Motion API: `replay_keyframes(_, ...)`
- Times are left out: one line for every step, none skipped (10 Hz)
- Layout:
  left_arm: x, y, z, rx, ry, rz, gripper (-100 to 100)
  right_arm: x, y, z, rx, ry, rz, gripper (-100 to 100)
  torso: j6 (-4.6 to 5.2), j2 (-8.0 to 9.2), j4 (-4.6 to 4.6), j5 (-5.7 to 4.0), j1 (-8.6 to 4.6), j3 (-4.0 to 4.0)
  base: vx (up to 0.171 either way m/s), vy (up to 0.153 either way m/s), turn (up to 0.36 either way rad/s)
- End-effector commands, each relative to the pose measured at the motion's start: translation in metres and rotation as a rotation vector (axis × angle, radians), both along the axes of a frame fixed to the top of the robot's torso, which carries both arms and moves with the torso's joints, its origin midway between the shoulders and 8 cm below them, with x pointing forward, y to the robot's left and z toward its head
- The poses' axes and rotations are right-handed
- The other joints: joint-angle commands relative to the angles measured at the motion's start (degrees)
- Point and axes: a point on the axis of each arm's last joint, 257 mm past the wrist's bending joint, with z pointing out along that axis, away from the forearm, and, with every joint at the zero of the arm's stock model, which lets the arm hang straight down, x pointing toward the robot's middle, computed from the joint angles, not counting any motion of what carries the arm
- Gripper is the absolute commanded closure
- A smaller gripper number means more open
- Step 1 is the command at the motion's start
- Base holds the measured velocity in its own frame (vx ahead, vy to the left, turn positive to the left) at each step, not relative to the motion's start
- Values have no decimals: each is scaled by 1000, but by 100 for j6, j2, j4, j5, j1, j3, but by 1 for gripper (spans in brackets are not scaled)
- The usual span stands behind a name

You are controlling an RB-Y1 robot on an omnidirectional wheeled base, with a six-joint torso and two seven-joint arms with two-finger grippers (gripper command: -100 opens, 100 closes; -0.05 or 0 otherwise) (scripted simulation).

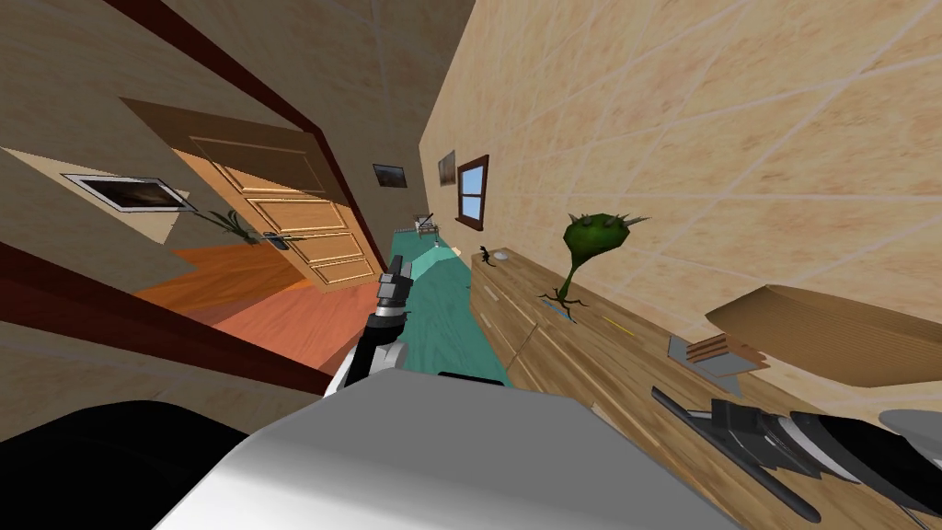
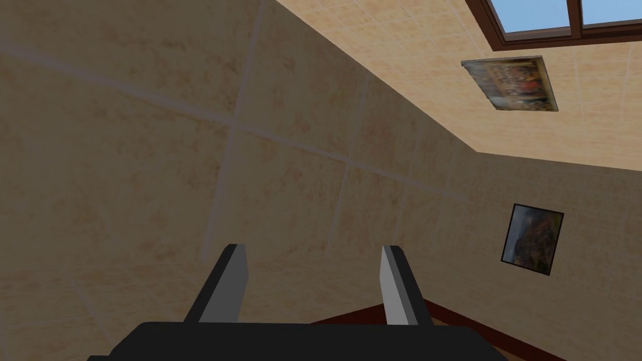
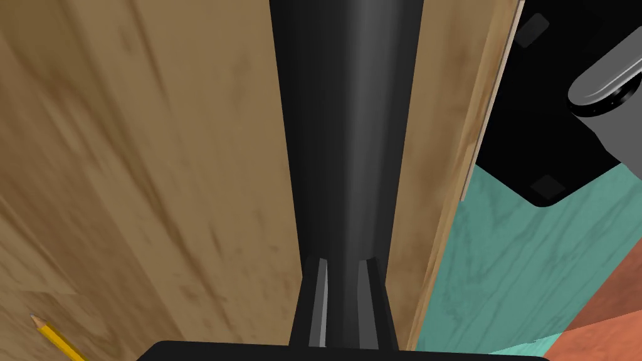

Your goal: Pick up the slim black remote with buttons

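Your right gripper [image 3: 343, 298] is pinching the remote [image 3: 348, 125], fingers pressing its sides. Any lettering on its dark face is too dim to read. It is lying lengthwise over the wooden dresser [image 3: 157, 156], near the front edge, with a pencil [image 3: 56, 338] nearby. Your left gripper [image 2: 311, 276] is hanging spread above the teal floor [image 1: 442, 304].

The remote [image 3: 348, 125] and the pencil [image 3: 59, 338] both run out of frame.
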Motion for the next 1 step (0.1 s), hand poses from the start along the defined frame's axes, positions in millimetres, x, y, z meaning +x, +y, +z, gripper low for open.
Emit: replay_keyframes(0, 0, 0, 0, 0, 0, 0, 0, 0, 0, 0, 0, 0, 0, 0, 0, 0, 0, 0, 0, 0, 0, 0)
